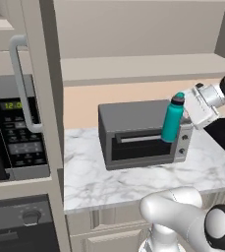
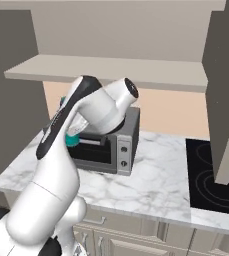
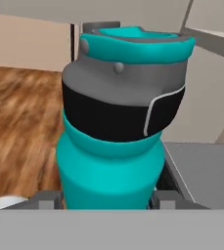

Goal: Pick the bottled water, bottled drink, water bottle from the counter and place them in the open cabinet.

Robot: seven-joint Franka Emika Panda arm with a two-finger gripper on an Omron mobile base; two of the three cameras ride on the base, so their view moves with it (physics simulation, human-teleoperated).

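Note:
The water bottle (image 1: 173, 118), a tall teal flask with a dark lid, hangs in the air in front of the toaster oven, slightly tilted. My gripper (image 1: 186, 114) is shut on it from the right side. In the hand view the water bottle (image 3: 111, 146) is very close, and a dark fingertip (image 3: 45, 199) shows on each side of its body. Behind my arm, a sliver of the teal water bottle (image 2: 72, 142) shows. The open cabinet's long shelf (image 1: 133, 68) (image 2: 111, 71) runs above and behind the flask. The bottled water and the bottled drink are out of view.
A grey toaster oven (image 1: 133, 133) (image 2: 122, 145) stands on a marble worktop (image 1: 133, 182) (image 2: 151, 180). A microwave (image 1: 15, 133) and a tall panel with a handle (image 1: 19, 83) are at the left. A black cooktop (image 2: 211, 175) and the cabinet's side panel (image 2: 226, 90) lie to the right.

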